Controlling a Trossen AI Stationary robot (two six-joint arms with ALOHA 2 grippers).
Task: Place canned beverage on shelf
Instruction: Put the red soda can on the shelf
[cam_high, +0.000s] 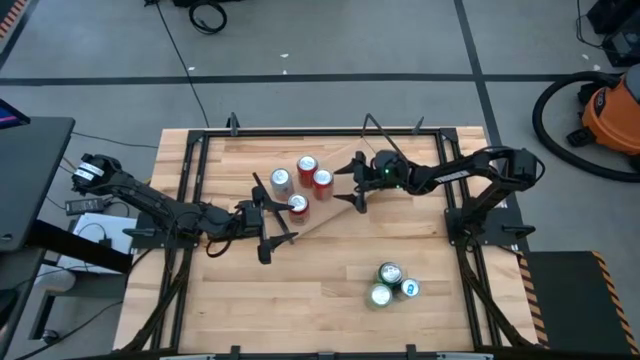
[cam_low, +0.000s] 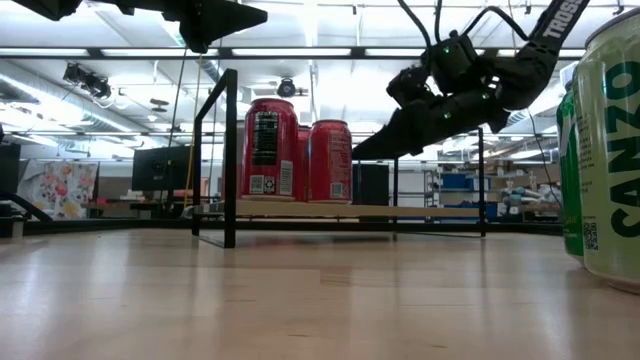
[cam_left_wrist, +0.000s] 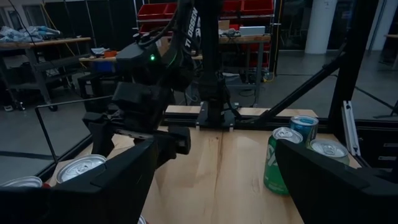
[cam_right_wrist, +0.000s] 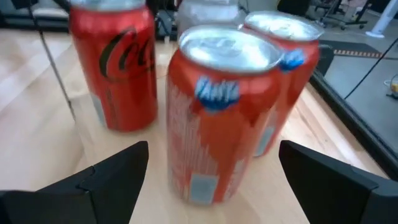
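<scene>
Three red cans (cam_high: 303, 182) and a silver one already stand on the shelf (cam_high: 338, 208) toward its left end, while three green cans (cam_high: 392, 283) (a tight cluster) wait on the tabletop (cam_high: 300, 300) near the front right, so by my reckoning the job is a little over half done. The left gripper (cam_high: 272, 222) hovers at the shelf's near left end, fingers apart and empty. The right gripper (cam_high: 358, 180) faces the red cans from the right, spread wide, holding nothing.
</scene>
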